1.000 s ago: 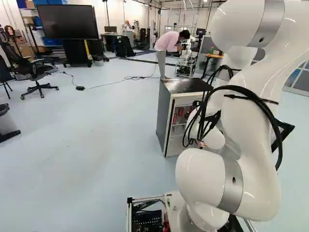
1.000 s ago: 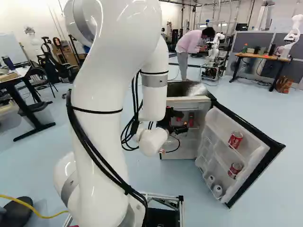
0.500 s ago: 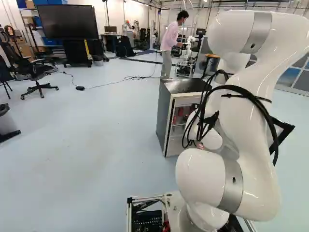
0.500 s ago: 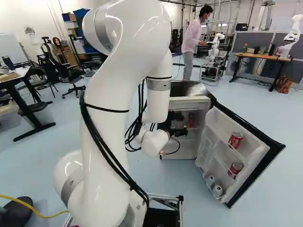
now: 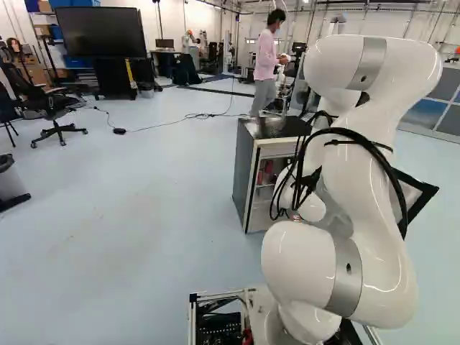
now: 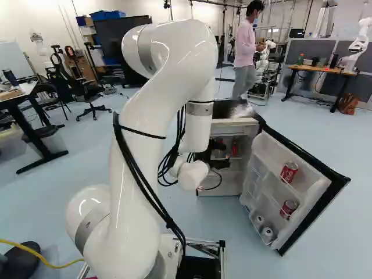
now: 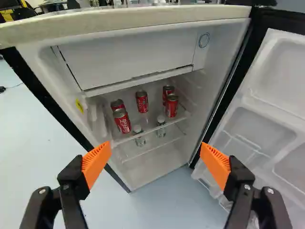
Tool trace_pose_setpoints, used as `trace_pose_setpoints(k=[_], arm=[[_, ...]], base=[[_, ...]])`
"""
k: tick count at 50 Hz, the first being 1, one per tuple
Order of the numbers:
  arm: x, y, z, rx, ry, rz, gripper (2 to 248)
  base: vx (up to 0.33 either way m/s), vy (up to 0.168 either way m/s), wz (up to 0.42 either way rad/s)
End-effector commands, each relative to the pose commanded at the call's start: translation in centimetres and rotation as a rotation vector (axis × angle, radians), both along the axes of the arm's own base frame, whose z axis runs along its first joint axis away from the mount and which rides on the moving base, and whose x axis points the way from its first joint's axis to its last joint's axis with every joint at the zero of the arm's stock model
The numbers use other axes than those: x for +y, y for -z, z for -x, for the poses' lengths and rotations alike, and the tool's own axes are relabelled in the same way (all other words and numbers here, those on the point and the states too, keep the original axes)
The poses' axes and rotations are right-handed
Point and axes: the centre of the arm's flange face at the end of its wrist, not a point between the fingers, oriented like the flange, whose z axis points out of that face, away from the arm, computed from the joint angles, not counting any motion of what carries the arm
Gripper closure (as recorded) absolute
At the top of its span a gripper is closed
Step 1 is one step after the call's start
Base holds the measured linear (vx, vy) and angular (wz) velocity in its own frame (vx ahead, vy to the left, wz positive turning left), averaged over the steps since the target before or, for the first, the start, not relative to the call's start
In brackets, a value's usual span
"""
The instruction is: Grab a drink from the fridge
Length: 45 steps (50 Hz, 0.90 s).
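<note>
Gripper [image 7: 156, 148] is hanging open, holding nothing, just outside the fridge [image 7: 128, 17]. Cans [image 7: 142, 101] are standing upright on the shelf [image 7: 151, 129], sitting ahead, between the finger lines.

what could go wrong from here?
Three risks:
1. The fingers stand wide open, so one may clip the open door or the fridge's side wall going in.
2. Cans on the upper shelf stand close in pairs; reaching for one could knock its neighbour.
3. The compartment sits just above that shelf, so a high approach might bump it.
</note>
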Motion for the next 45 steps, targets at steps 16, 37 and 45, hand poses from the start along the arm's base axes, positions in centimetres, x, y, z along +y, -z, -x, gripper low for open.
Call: trace_pose_setpoints(k=[16, 37, 45], arm=[[-0.5, 2.2, -1.6, 0.011, -0.007, -0.006, 3], [-1.2, 5.2, -3.7, 0.021, -0.015, -0.01, 3], [-1.4, 6.4, -4.4, 0.023, -0.018, -0.012, 3]], base=[[0.0, 0.0, 0.0], [0.0, 0.0, 0.0], [0.0, 0.0, 0.0]])
